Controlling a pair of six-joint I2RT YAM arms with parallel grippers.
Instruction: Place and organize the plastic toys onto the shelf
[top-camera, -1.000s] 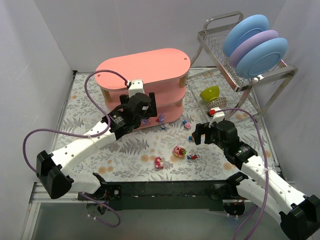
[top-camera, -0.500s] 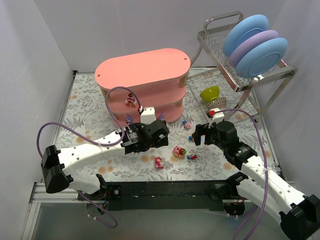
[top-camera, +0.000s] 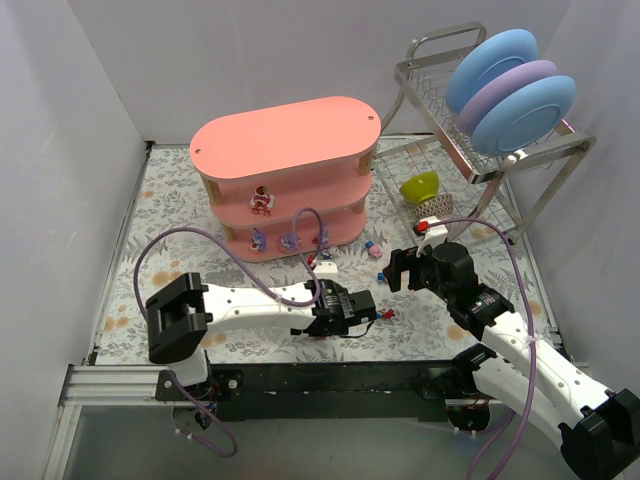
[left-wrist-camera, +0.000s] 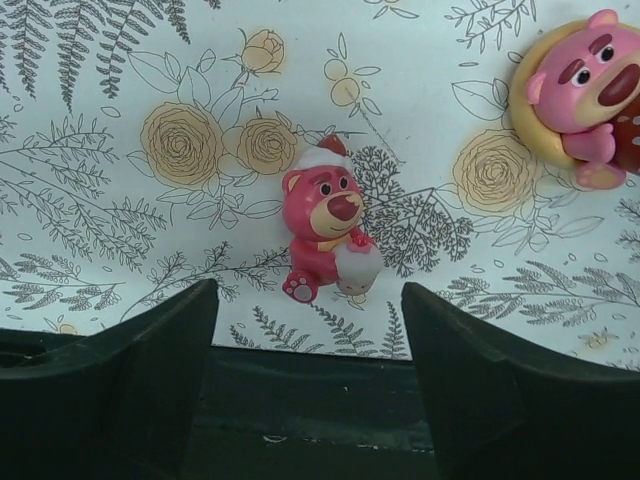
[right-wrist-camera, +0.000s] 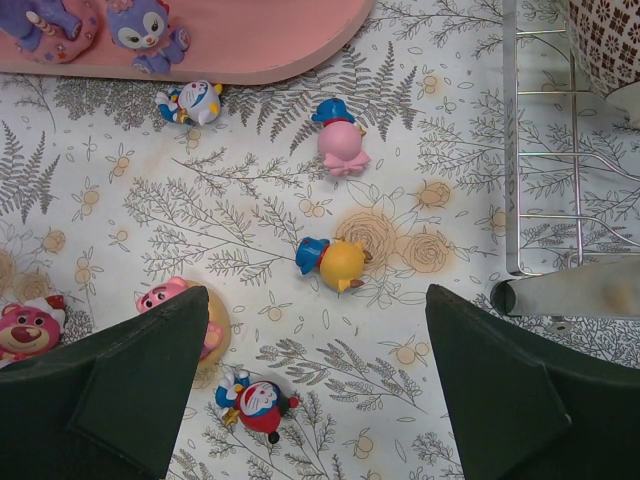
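Note:
The salmon-pink shelf (top-camera: 285, 150) stands at the back left. A red toy (top-camera: 262, 200) sits on its middle tier, and purple toys (top-camera: 290, 240) (right-wrist-camera: 145, 30) stand on its bottom board. My left gripper (top-camera: 352, 318) (left-wrist-camera: 308, 300) hangs open and low over the mat, with a pink bear toy (left-wrist-camera: 325, 235) just ahead of its gap. A second pink bear on a yellow disc (left-wrist-camera: 590, 90) (right-wrist-camera: 175, 300) lies nearby. My right gripper (top-camera: 405, 268) (right-wrist-camera: 318, 300) is open and holds nothing. Below it lie a yellow toy (right-wrist-camera: 335, 262), a pink one (right-wrist-camera: 340, 140), a red-blue one (right-wrist-camera: 255, 400) and a blue-white one (right-wrist-camera: 190, 100).
A metal wire dish rack (top-camera: 470, 130) (right-wrist-camera: 545, 150) with blue and purple plates (top-camera: 510, 85) stands at the back right. A green bowl (top-camera: 420, 185) and a patterned bowl (top-camera: 432, 210) sit under it. White walls close in the floral mat (top-camera: 160, 250).
My left arm has swung from the shelf down to the near middle of the mat, over the pink bears. A red toy now shows on the middle tier. The right arm has not moved.

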